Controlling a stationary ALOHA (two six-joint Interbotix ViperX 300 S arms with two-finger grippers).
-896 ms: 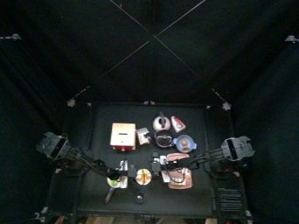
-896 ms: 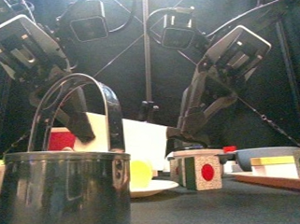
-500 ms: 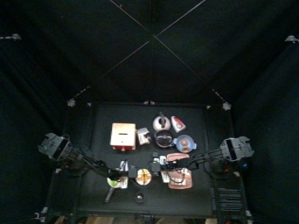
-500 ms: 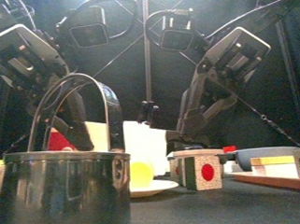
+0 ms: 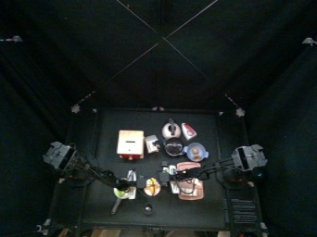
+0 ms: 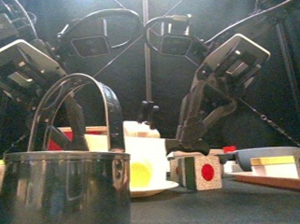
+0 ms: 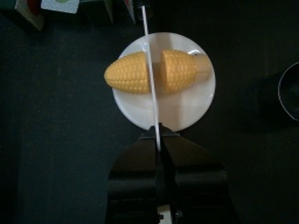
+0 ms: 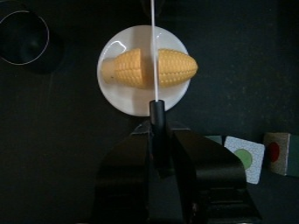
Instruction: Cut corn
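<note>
Yellow corn (image 7: 156,72) on white plate (image 7: 176,107), knife (image 7: 149,70) across mid.

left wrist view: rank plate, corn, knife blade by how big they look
1. White plate: largest, a broad oval under the corn.
2. Corn: smaller, lying within the plate.
3. Knife blade: least area, a thin line, though longer than the plate; it is nearer the camera, so this is unsure.
</note>
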